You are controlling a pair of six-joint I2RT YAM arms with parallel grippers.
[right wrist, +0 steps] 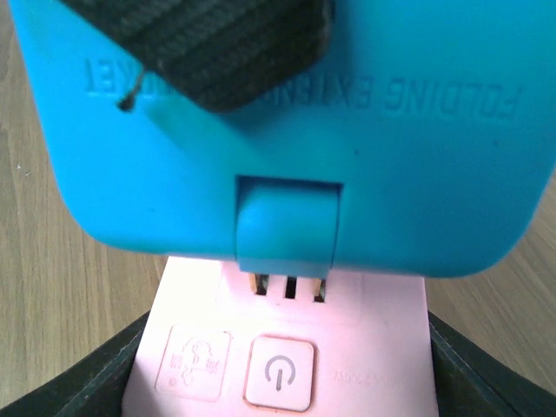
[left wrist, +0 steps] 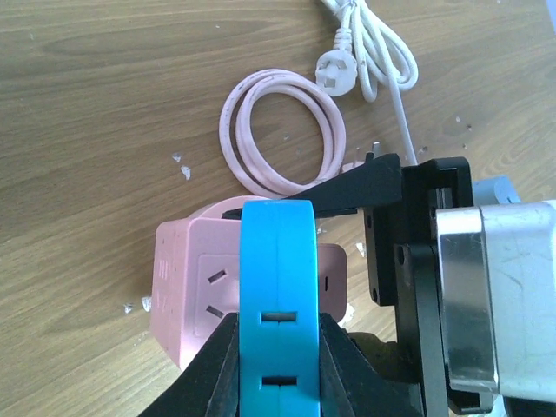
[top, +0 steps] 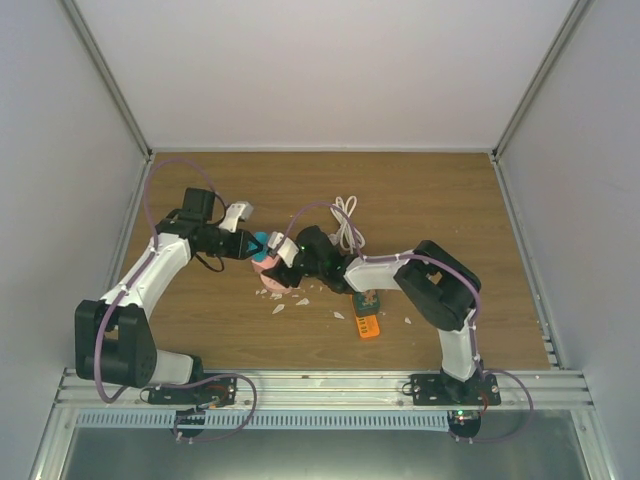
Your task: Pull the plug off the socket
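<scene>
1. Flat blue plastic plug [right wrist: 287, 156], plugged into the slotted face next to the button face of a pink cube-shaped plastic socket block [right wrist: 373, 321] near the middle of the wooden table [left wrist: 104, 104]; metal prongs [right wrist: 289, 287] showing in the narrow gap between the two.
2. Left gripper [left wrist: 278, 347] pressed together on the plug's two broad faces; right gripper [right wrist: 287, 347] closed on the socket block, one dark finger against each side.
3. Probably light, rigid and smooth, so somewhat slippery; prongs likely tight, and the block light enough to lift along unless braced.
4. Best held on the broad faces and drawn straight along the prongs, without twisting.
5. Moulded upside down into the plug: "FOLDING EXTEN…", remainder hidden. Power symbol on a square button [right wrist: 278, 373]; neighbouring print unreadable.
</scene>
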